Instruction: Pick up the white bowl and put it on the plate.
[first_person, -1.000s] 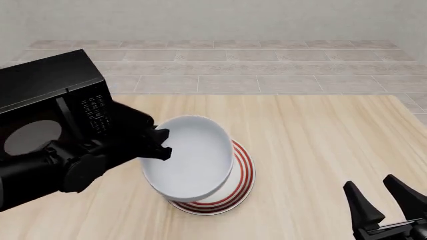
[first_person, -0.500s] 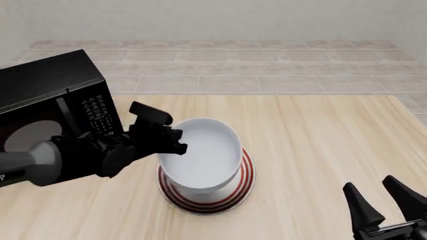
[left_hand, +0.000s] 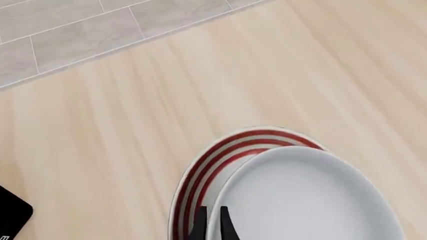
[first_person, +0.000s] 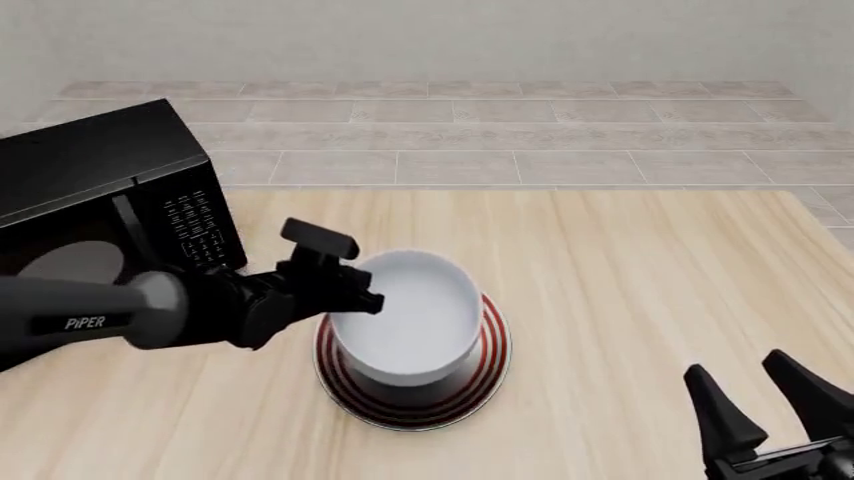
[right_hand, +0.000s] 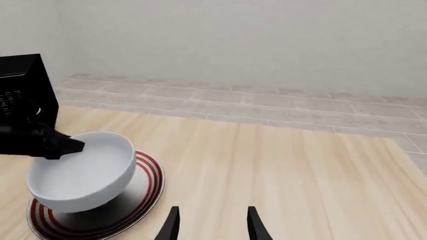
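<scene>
The white bowl (first_person: 407, 318) stands over the middle of the red-ringed plate (first_person: 497, 350), tilted a little; I cannot tell if its base touches. My left gripper (first_person: 355, 297) is shut on the bowl's left rim. In the left wrist view its gripper (left_hand: 212, 227) pinches the rim of the bowl (left_hand: 307, 200) above the plate (left_hand: 217, 157). The right wrist view shows the bowl (right_hand: 83, 172), the plate (right_hand: 148, 192) and the left gripper (right_hand: 65, 145). My right gripper (first_person: 767, 410) is open and empty near the front right edge, and also shows in its own view (right_hand: 213, 227).
A black microwave (first_person: 107, 190) stands at the table's left, close behind the left arm; it also shows in the right wrist view (right_hand: 20, 85). Bare wood table (first_person: 641, 270) lies to the right of the plate. A tiled floor lies beyond the far edge.
The left gripper has brought the bowl down and levelled it, from raised and steeply tilted to low over the plate's middle. The right arm has not moved.
</scene>
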